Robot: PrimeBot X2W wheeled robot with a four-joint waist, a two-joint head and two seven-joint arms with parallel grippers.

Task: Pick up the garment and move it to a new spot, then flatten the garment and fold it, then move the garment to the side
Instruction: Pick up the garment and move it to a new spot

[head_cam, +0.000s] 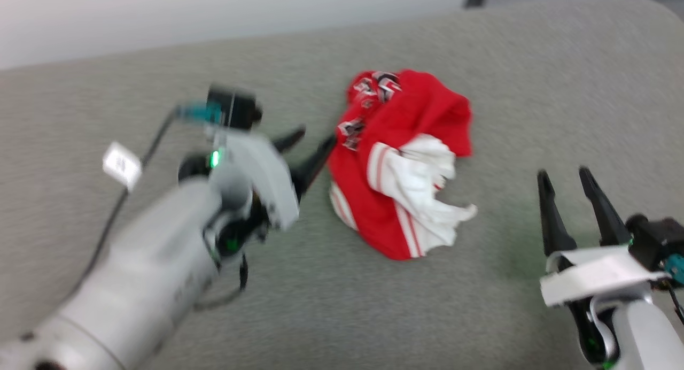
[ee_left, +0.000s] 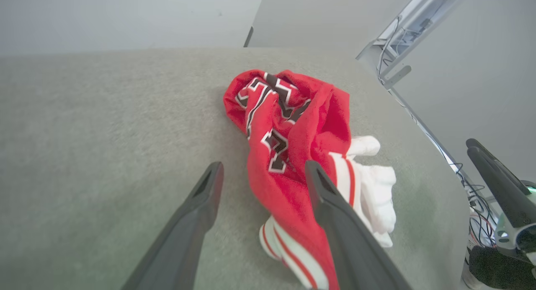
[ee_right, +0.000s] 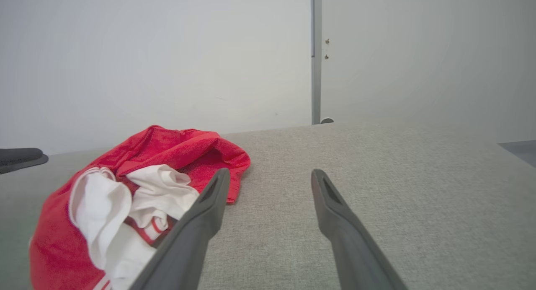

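A grey woven surface (head_cam: 507, 65) spreads wide, with a pale wall (head_cam: 160, 12) behind it. A grey upright strip (ee_right: 317, 55) runs down that wall, and past the surface's edge stand a white frame (ee_left: 402, 34) and tangled cables (ee_left: 477, 214).

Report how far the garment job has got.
Done: nothing certain; the garment lies crumpled on the grey surface, unheld. In hand: the left gripper is open at its edge, the right gripper open and apart from it. Left: flattening, folding and moving it aside.
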